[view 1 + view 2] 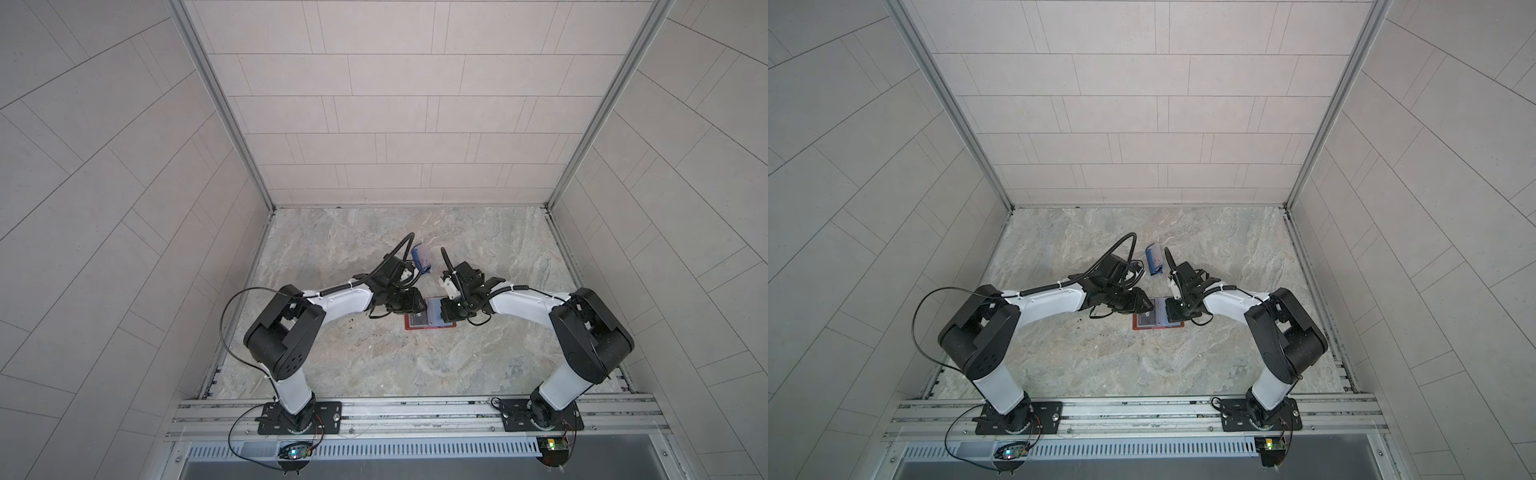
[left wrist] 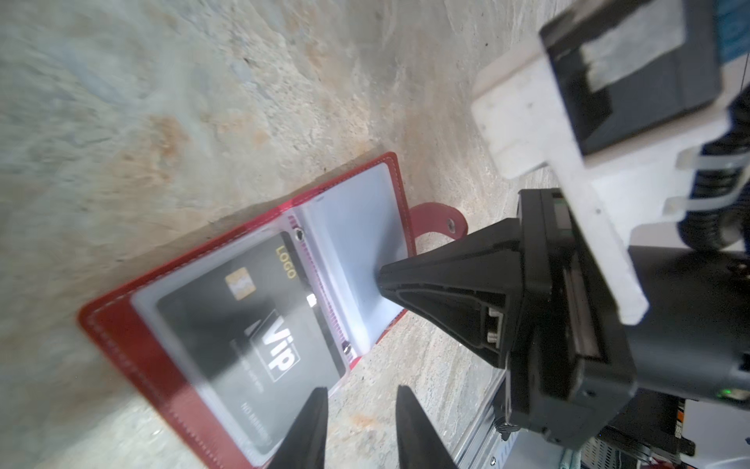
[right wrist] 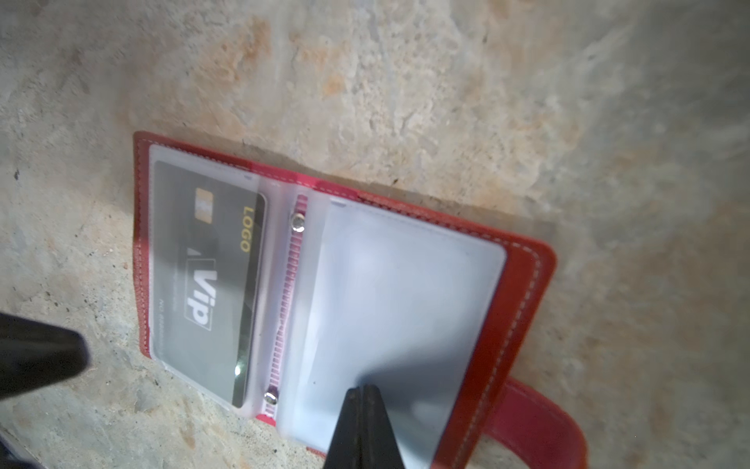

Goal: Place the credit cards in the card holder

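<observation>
Left gripper is hovering with its fingers apart and nothing between them. Right gripper is showing its fingers pressed together, and their joined tip is bearing down on the clear sleeve on its own side of the wallet, pinning that half flat to the table.

The wallet is lying open, with its snap tab sticking out past the right fingers. The black card is sitting inside the other sleeve, directly ahead of the left fingers and just beyond their tips. Its long axis is running parallel to the wallet's spine and pointing roughly back at those fingers, so a short end is facing them. The left arm is the nearer one to it; the right fingers are working across the spine from it.

The black card is looking fully seated. The pinned sleeve is showing pale blue, but I cannot tell whether a card is inside. The red card is not showing anywhere. The blue stand is standing beyond both sets of fingers, its contents too small to read.
</observation>
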Motion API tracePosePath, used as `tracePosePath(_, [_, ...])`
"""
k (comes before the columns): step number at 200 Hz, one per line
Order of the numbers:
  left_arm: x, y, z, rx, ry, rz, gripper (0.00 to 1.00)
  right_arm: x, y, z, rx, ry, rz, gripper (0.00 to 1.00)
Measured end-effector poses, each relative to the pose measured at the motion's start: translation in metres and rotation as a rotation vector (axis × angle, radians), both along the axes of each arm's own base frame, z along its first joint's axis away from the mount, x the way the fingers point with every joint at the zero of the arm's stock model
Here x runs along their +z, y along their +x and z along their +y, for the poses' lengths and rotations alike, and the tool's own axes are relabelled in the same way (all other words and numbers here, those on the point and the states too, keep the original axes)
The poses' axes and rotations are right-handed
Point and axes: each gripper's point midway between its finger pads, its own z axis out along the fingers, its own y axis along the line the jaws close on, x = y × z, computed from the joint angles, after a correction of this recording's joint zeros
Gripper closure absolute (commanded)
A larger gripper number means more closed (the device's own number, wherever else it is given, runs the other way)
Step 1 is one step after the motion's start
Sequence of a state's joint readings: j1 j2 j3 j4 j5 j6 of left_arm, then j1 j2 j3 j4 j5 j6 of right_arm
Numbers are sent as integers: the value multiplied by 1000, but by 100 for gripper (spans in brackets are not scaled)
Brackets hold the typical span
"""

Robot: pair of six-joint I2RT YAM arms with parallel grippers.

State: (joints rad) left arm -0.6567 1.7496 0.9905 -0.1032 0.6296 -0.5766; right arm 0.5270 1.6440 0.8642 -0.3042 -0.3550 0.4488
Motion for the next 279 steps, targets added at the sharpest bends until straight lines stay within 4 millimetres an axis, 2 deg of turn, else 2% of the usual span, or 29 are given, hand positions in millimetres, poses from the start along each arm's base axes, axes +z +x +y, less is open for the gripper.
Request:
tracePosePath(32, [-12,-3,-6,-6,-6,37,68,0,0,2,-3,16,-6,97])
tracePosePath(88, [-7,3,-15,2,-59,39,69,1,-2,-10,-29,-19,-21,96])
tracePosePath(119, [-19,5,-20,13,-70,71,69,0,-2,-14,-37,-36,-25,98])
tracePosePath(159, [-32,12,-28,25,-68,101,69,-1,-2,-12,-33,-28,-19,98])
tracePosePath(217, [-38,16,-39,24,-79,118,71,-1,1,-4,-24,16,-21,99])
tracePosePath(257, [-39,16,-43,21,-83,119,76,-1,2,-1,-23,39,-23,99])
tracePosePath(279, [-40,16,-43,23,-83,121,86,0,2,-1,-24,42,-25,99])
